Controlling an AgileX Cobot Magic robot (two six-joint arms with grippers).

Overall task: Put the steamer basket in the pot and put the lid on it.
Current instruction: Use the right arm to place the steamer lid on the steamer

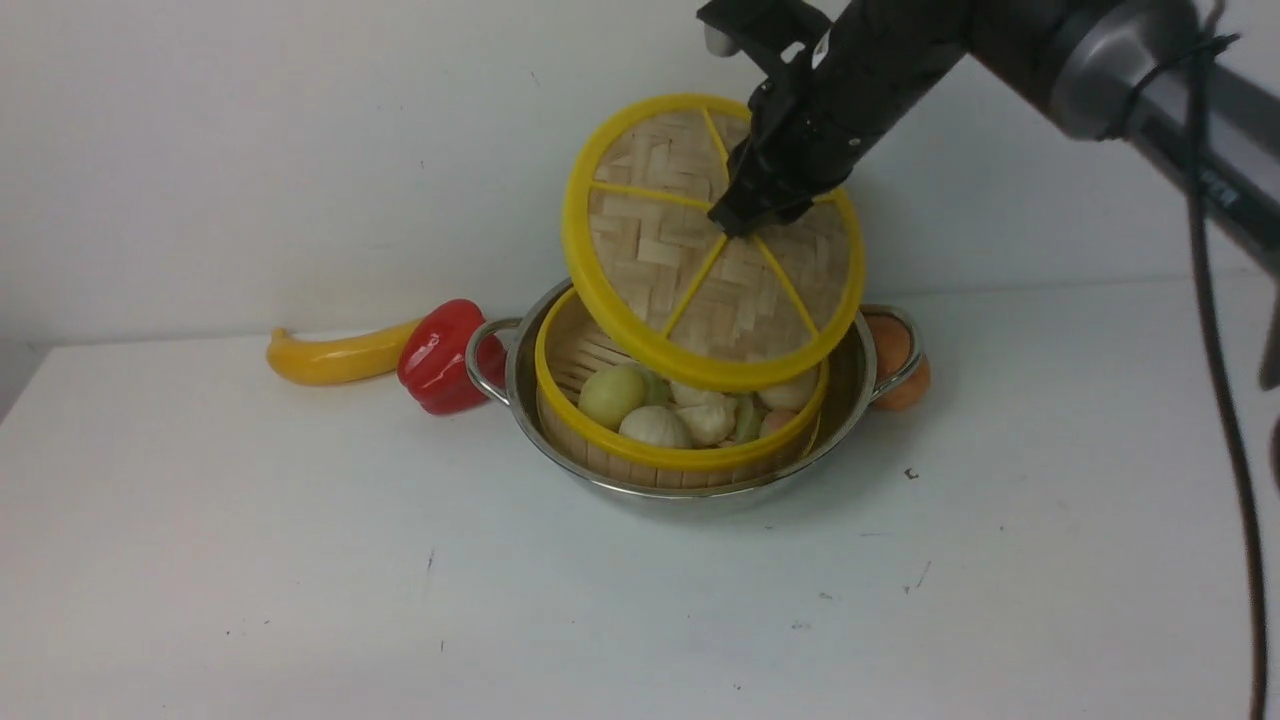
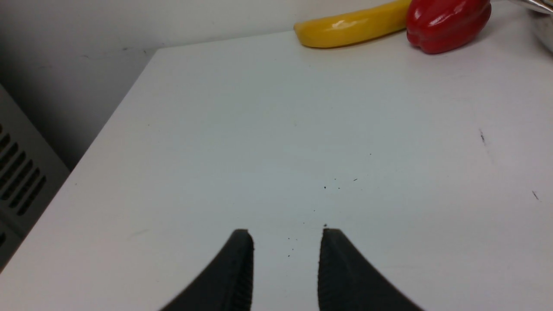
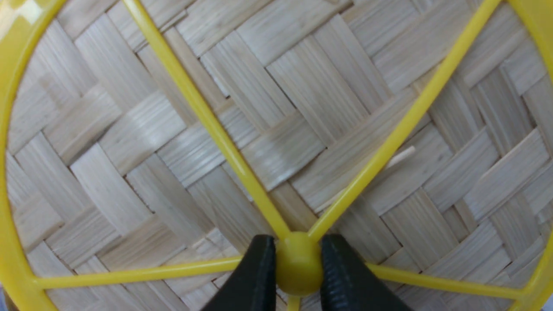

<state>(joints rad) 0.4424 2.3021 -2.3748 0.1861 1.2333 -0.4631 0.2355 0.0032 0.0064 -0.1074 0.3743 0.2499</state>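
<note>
The shiny steel pot (image 1: 520, 385) stands mid-table with the bamboo steamer basket (image 1: 600, 452) sitting inside it, holding several pale round foods. Above it hangs the woven lid (image 1: 650, 270), tilted steeply with its lower edge over the basket's rim. My right gripper (image 1: 737, 222) is shut on the lid's yellow centre knob (image 3: 298, 268), its black fingers (image 3: 255, 276) pressed to both sides. My left gripper (image 2: 287, 235) is open over bare table with nothing between its fingers; it does not show in the front view.
A yellow banana-like fruit (image 1: 335, 358) and a red bell pepper (image 1: 440, 358) lie left of the pot, against its handle. An orange round fruit (image 1: 900, 370) sits behind the pot's right handle. The table's left edge (image 2: 108, 121) runs near my left gripper.
</note>
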